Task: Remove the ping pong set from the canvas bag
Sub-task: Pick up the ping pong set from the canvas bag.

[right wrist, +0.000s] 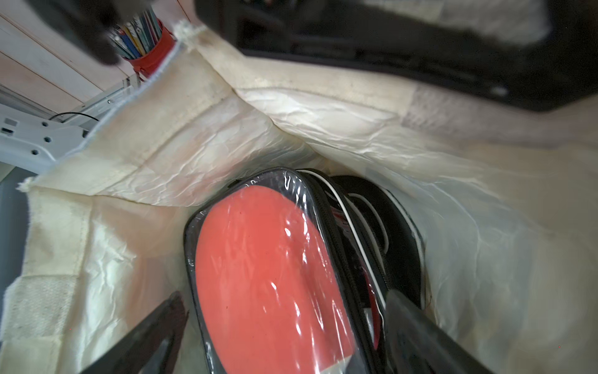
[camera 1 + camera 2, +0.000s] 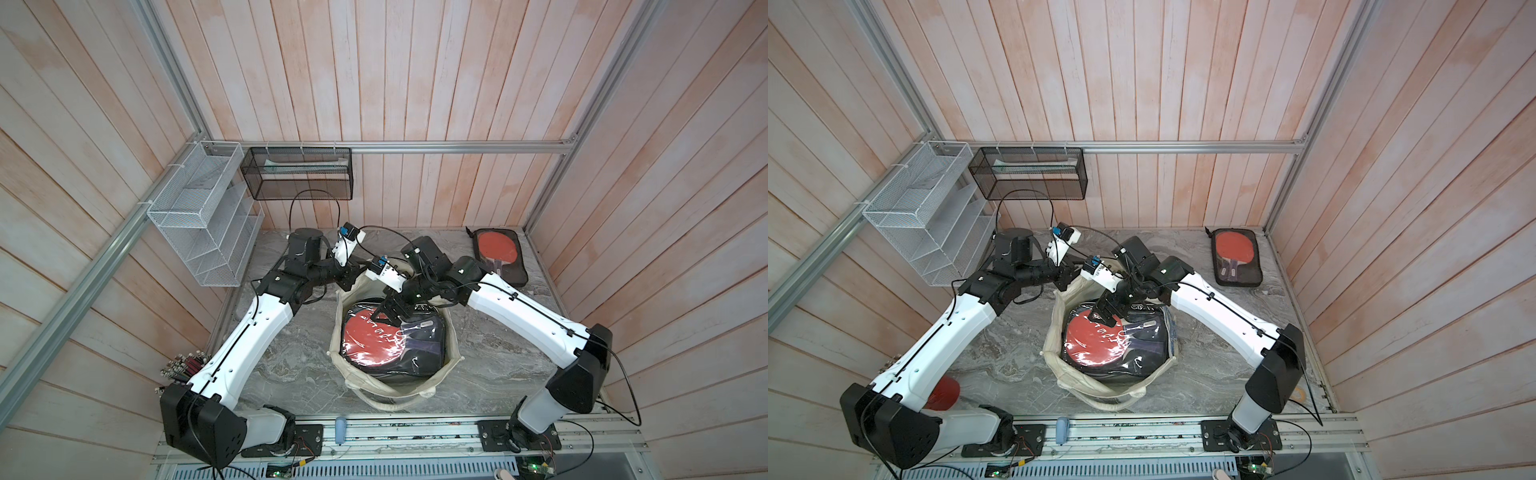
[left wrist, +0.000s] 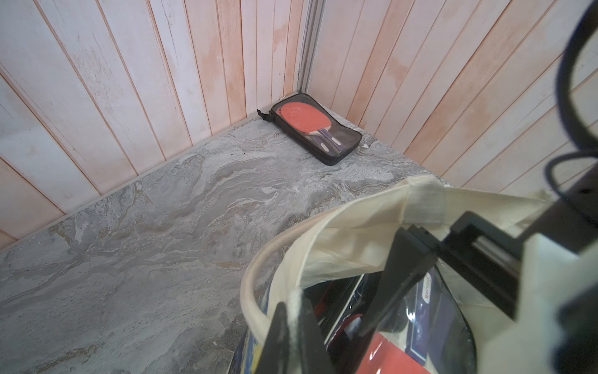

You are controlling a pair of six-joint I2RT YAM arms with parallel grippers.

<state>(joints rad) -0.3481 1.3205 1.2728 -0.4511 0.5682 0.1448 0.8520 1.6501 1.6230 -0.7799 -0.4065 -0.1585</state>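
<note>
Down in the canvas bag (image 2: 395, 392), mid-table (image 2: 299, 365), sat the ping pong set (image 2: 374, 340), its red paddle showing through the clear front. The left pincer (image 3: 293, 323) was pressed together on the bag's far rim, propping the mouth open. The right pincer (image 1: 284, 296) was spread wide, a finger either side of the set's top end, nothing gripped. The danger: that glossy front looked slippery, so a shallow bite could slide off. And if the left pinch lost the cloth, the bag might rise too.
</note>
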